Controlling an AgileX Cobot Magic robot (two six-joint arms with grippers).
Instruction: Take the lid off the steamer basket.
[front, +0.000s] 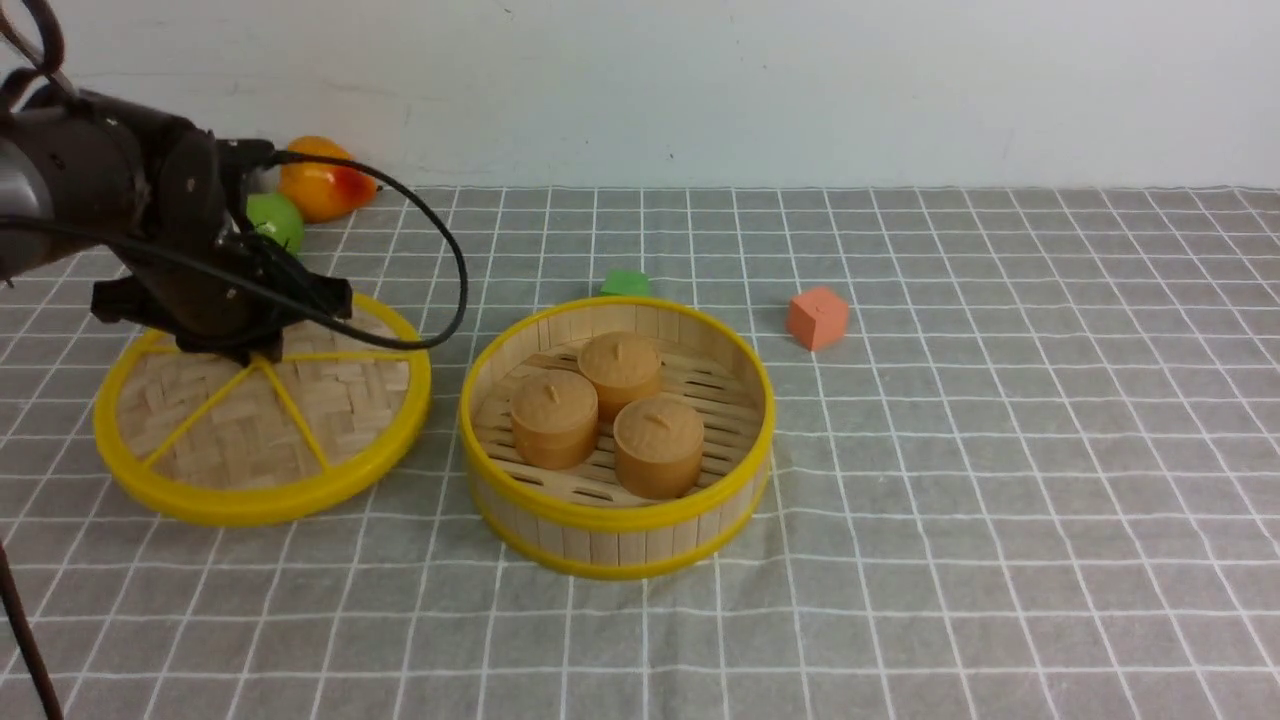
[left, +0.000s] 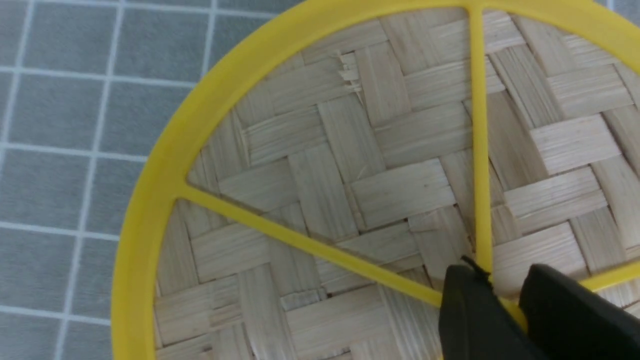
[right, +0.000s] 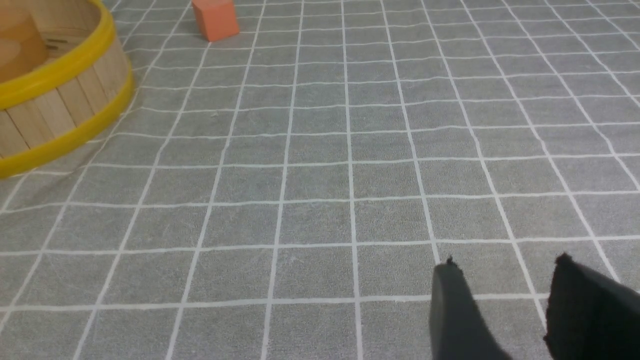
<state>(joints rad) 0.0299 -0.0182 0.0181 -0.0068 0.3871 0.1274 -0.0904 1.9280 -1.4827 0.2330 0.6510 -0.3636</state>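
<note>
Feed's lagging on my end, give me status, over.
Left gripper clamped on lid. Right gripper open, empty. Steamer basket uncovered, lid beside it. Nothing blocking.

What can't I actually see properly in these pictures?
The green block: front view, mostly hidden behind the steamer basket.
Knob of the lid: front and left wrist views, covered by the left gripper.
The green fruit: front view, partly behind the left arm.
The right gripper: outside the front view; only fingertips show in its wrist view.

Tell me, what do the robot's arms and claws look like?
The left arm is bulky, rounded and black, with a black cable looping off it. The left gripper and right gripper each end in two flat black fingers.
</note>
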